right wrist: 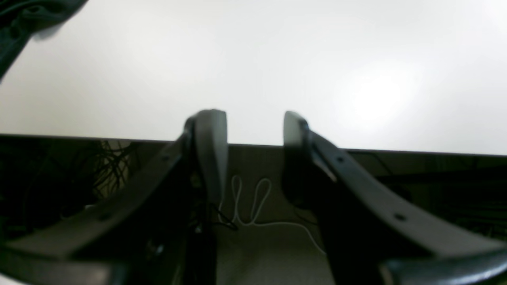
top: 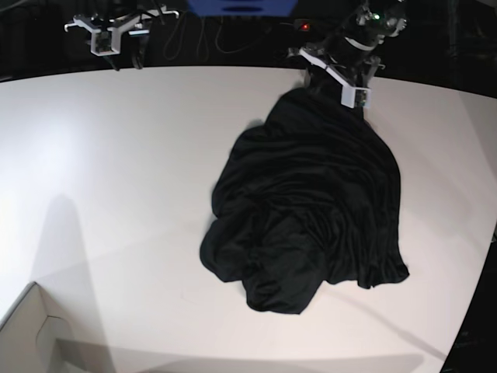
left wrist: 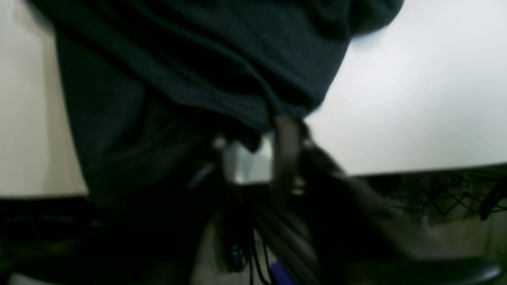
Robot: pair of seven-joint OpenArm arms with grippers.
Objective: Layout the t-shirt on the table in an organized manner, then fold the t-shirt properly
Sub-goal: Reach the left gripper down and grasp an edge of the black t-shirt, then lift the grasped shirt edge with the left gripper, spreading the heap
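The black t-shirt (top: 311, 210) lies crumpled on the white table (top: 116, 171), right of the middle, and one end reaches the far edge. My left gripper (top: 342, 78) is at that far end of the cloth. The left wrist view is blurred: the t-shirt (left wrist: 190, 71) hangs down to the fingertips of the left gripper (left wrist: 255, 144), and a pale gap shows between the fingers lower down. Whether they pinch the cloth is unclear. My right gripper (right wrist: 255, 118) stands open over the table's edge (right wrist: 119, 136), holding nothing, with a shirt corner (right wrist: 23, 19) far off to its left.
A pale cardboard box corner (top: 31, 334) sits at the front left. Cables (right wrist: 253, 206) lie on the floor beyond the table's edge. My right gripper (top: 116, 39) hovers at the far left edge in the base view.
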